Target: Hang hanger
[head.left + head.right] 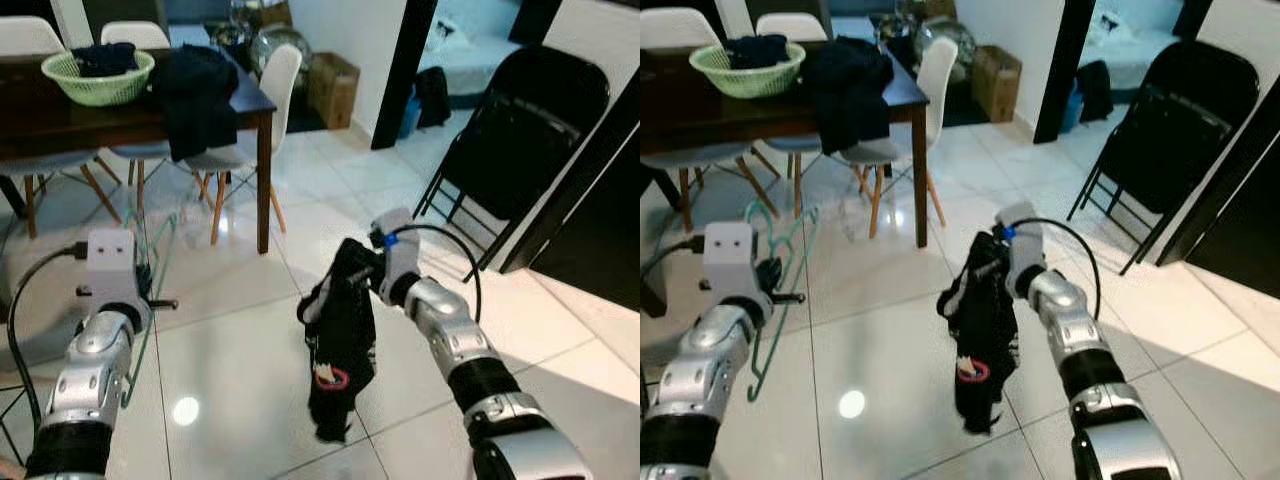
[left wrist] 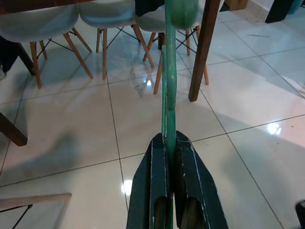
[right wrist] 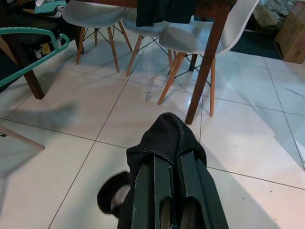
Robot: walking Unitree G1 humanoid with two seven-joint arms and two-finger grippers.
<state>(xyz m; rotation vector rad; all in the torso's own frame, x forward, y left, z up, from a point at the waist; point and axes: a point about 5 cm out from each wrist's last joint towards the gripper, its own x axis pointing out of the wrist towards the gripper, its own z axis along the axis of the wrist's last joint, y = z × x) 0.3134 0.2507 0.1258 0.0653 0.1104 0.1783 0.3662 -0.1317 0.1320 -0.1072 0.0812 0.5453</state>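
Two items are held clear of the tiled floor (image 1: 230,390) in the eye views: the left tool (image 1: 778,290) carries the green hanger (image 1: 775,300) and the right tool (image 1: 362,272) carries a dark garment (image 1: 340,340); by my judgement the garment is not yet on the hanger and no hanging has begun. The left wrist view adds that both fingers (image 2: 157,186) are clamped on the hanger's edge. The right wrist view adds that its fingers (image 3: 152,186) pinch a bunched fold of the garment, with the hanger's hook well apart at the left edge of the view.
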